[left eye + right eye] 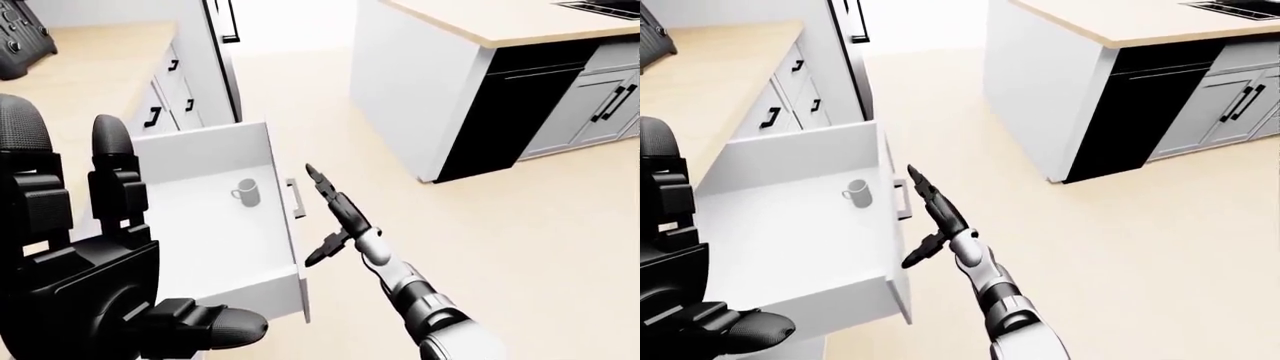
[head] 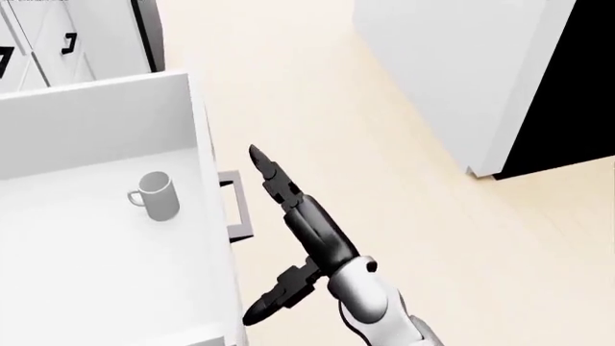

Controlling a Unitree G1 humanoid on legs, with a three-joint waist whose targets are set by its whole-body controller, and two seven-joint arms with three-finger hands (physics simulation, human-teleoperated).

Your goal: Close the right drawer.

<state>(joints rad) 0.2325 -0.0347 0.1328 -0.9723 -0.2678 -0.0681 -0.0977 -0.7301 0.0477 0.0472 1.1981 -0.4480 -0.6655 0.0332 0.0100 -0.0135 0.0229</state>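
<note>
White and pulled well out, the right drawer filled the nine o'clock half of the head view, its front panel running from about twelve down to seven o'clock with the grey handle fixed at its middle. A grey mug stood upright inside, apart from the walls. The right hand lay just at three o'clock of the handle, fingers spread, the long ones pointing toward eleven o'clock and the thumb angled toward seven; whether it touched the panel could not be told. The left hand hung open, close to the camera, holding nothing. To close the drawer well, the right palm probably had to meet the panel flat near the handle and push squarely toward nine o'clock, slowly enough that the mug did not tip.
</note>
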